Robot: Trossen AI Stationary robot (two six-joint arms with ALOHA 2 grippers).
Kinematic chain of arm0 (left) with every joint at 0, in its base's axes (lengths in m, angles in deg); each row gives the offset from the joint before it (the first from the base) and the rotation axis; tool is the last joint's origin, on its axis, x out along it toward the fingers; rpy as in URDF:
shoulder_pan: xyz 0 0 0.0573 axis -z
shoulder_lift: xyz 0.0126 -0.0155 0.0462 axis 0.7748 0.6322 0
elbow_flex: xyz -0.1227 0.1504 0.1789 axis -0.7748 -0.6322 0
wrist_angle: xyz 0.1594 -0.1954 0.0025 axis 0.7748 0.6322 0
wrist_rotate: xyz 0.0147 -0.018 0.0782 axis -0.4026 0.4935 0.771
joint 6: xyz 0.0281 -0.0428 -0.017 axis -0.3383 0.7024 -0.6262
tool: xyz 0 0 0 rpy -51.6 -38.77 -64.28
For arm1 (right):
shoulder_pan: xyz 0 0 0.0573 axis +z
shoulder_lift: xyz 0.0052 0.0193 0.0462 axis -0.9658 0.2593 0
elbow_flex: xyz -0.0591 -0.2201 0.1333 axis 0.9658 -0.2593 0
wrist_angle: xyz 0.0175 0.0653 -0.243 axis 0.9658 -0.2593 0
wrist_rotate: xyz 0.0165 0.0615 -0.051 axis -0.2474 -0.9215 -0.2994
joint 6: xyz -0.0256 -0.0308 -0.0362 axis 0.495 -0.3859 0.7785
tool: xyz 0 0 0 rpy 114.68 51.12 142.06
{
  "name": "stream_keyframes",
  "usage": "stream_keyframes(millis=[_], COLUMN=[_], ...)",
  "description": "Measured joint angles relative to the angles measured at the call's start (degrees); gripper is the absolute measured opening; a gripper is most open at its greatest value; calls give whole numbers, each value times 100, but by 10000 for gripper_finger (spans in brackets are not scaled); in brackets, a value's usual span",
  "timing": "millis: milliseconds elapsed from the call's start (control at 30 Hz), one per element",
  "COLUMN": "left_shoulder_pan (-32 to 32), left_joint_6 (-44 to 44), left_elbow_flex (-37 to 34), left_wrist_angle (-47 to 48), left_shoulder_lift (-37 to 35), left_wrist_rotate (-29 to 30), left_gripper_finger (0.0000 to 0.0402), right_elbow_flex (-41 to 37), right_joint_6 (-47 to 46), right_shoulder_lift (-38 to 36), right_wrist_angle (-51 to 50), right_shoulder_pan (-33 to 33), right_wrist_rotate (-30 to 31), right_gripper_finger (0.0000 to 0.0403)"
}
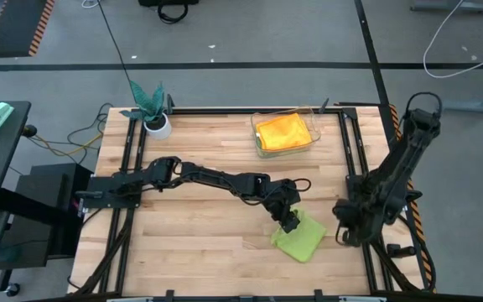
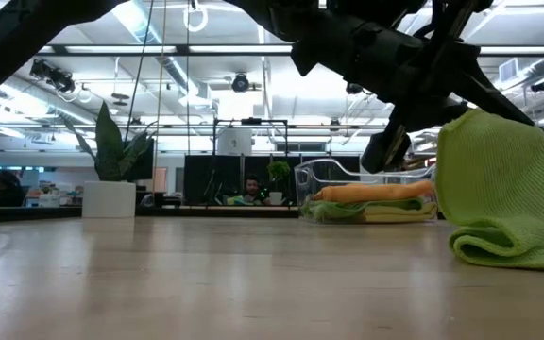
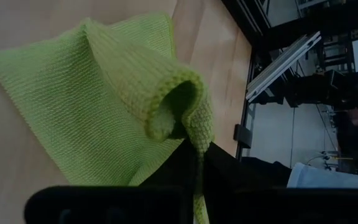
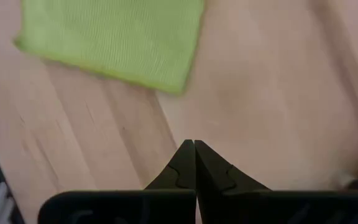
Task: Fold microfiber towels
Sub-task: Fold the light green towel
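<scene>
The left end effector (image 1: 289, 220) reaches across the wooden surface (image 1: 199, 235) and pinches an edge of a lime green towel (image 1: 300, 239), its fingers clamped on a raised fold of the cloth. From the left wrist view, the towel (image 3: 92, 106) rises from the wood into a curled loop just ahead of the dark fingers (image 3: 191, 168), with the rest of the cloth spread flat behind it. In the low view the lifted part of the towel (image 2: 494, 179) stands up like a hood over a rolled lower edge that rests on the surface, the left arm slanting down to it from above.

The right end effector (image 4: 194, 149) hangs over bare wood near the surface's right edge, its fingers pressed together on nothing, with the towel's flat corner (image 4: 117, 40) lying just beyond its tips. In the high view the right arm (image 1: 384, 189) stands beside the towel, apart from it.

At the far side of the surface, a clear bin (image 1: 258, 134) holds a yellow-orange towel (image 1: 283, 130); the low view shows orange cloth (image 2: 371, 193) stacked over paler cloth in it. A potted plant (image 1: 151, 109) stands at the far left corner.
</scene>
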Motion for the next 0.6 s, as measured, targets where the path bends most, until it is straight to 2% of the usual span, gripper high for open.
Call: stream_keyframes(millis=[133,233,333,600], left_shoulder_pan=[-6,-4,-4,-4], left_joint_6=[11,11,11,44], left_elbow_flex=[0,0,-2,-2], left_wrist_angle=[0,-2,-1,10], left_shoulder_lift=[0,0,0,0], left_wrist_rotate=[0,0,0,0], left_gripper_finger=[29,20,14,28], right_elbow_flex=[0,0,-2,4], right_joint_6=[212,659,1007,1997], right_shoulder_lift=[644,1166,1662,2391], right_wrist_angle=[846,1474,1702,2581], right_shoulder_pan=[-7,-185,-396,-1041], right_wrist_rotate=[-76,-389,-735,-935], right_gripper_finger=[0,0,0,0])
